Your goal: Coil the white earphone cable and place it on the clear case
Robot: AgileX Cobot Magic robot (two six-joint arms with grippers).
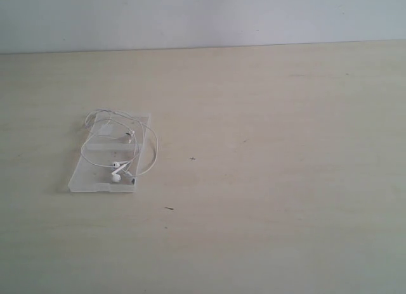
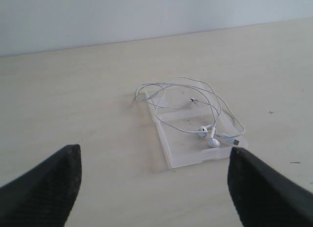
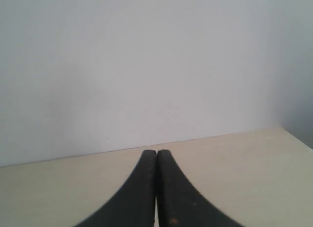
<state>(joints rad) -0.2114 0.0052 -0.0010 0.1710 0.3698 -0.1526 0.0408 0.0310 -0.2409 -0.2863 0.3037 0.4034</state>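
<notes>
- While the left gripper [image 2: 154, 157] is hanging released, its 2 black fingers [image 2: 46, 188] are standing wide apart and grasping nothing.
- Ahead of those fingers, the clear case [image 2: 188, 156] is lying flat and opened out on the pale wooden table [image 2: 73, 100], with 1 fingertip showing near a case corner; whether it is touching, I cannot tell.
- The white earphone cable [image 2: 202, 131] is resting on the case in loose loops, and its 2 earbuds [image 2: 213, 142] are lying side by side on the plastic.
- The right gripper [image 3: 156, 153] is sitting clenched, jaws pressed together with nothing between them, pointing across the table toward a plain pale wall [image 3: 146, 65].
- Seen from the exterior camera, the case [image 1: 92, 180] is sitting toward 9 o'clock of the tabletop, well apart from the 3 o'clock side.
- The earbuds [image 1: 117, 176] are lying near the case's 6 o'clock end.
- Cable loops are spilling past the case's 3 o'clock edge and its 11 o'clock corner onto the table.
</notes>
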